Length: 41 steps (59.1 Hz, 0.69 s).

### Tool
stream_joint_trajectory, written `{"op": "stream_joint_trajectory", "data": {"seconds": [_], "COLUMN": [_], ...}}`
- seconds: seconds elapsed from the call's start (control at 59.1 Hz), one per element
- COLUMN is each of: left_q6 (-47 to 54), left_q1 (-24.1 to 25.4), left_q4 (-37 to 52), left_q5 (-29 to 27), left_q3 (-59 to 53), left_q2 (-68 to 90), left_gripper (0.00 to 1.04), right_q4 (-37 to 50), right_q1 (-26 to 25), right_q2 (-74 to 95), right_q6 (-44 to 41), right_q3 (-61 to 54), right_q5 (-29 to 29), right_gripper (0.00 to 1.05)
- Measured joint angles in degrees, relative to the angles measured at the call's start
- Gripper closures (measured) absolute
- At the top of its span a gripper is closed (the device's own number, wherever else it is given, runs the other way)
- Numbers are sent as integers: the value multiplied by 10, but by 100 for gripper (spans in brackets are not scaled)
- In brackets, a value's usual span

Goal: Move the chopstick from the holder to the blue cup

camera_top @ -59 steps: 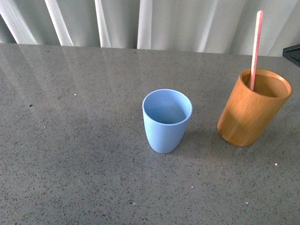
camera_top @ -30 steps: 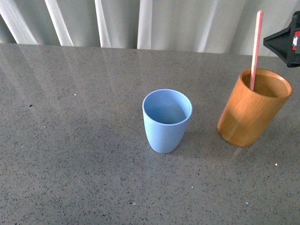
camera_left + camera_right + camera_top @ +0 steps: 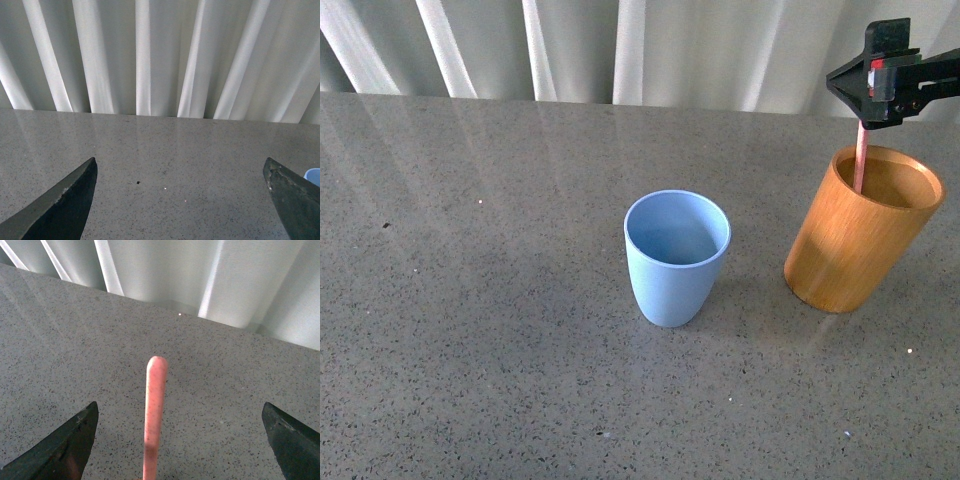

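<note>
The light blue cup (image 3: 676, 255) stands upright mid-table. The orange-brown holder (image 3: 860, 230) stands to its right with one pink chopstick (image 3: 860, 160) rising from it. My right gripper (image 3: 868, 85) is above the holder and covers the stick's upper end. In the right wrist view the right gripper (image 3: 179, 407) is open, with the chopstick (image 3: 154, 415) standing between its jaws, nearer one side and touching neither. My left gripper (image 3: 180, 161) is open and empty over bare table. A sliver of the blue cup (image 3: 313, 175) shows at that view's edge. The left arm is out of the front view.
A grey speckled tabletop (image 3: 500, 330) runs back to a white pleated curtain (image 3: 620, 50) along its far edge. Nothing else stands on it in view.
My right gripper has come in from the right edge of the front view to over the chopstick's top, now hiding the upper end. The cup, holder and stick have not moved.
</note>
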Motion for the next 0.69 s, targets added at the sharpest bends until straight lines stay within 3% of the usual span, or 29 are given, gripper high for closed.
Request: {"op": "stream_joint_trajectory", "data": {"seconds": [0.118,0.321,0.558,0.694], "left_q6": [0,0,0,0], "left_q1": [0,0,0,0], "left_q4": [0,0,0,0], "left_q5": [0,0,0,0], "left_q3": [0,0,0,0], "left_q2": [0,0,0,0], "left_gripper": [7,7,7,7], "right_q4": [0,2,9,14], "right_q1": [10,24,24,23], "right_q2": [11,17,14,-11], "right_q6": [3,6,17,20], "right_q3": [8,20,19,0], "right_q5": [2,3,0,-5], "right_gripper": [12,44,98,102]}}
